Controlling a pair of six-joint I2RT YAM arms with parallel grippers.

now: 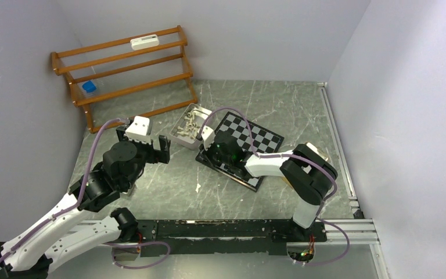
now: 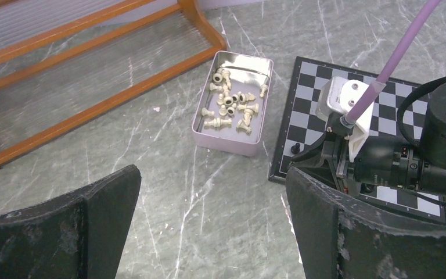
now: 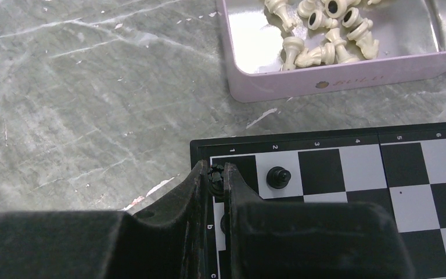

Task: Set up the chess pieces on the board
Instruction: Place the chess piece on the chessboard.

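wd rack (image 1: 125, 70) | wht box (image 1: 144, 41) top rail | blue item (image 1: 89, 87) on rack | pink tin (image 2: 226, 142) | marbled tbl (image 1: 168, 174)

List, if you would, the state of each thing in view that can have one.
Board: lying flat, unfolded.
Left end effector: open, empty.
Right end effector: shut on a black piece at the board's corner square.
Black pawn: upright on the board, free.
Tin: lidless, beside the board.
Cream pieces: lying jumbled in the tin.

Soft, even light from above fills all three views, leaving only faint shadows. The tin (image 3: 247, 29) floor glares mildly at upper right of the right wrist view.
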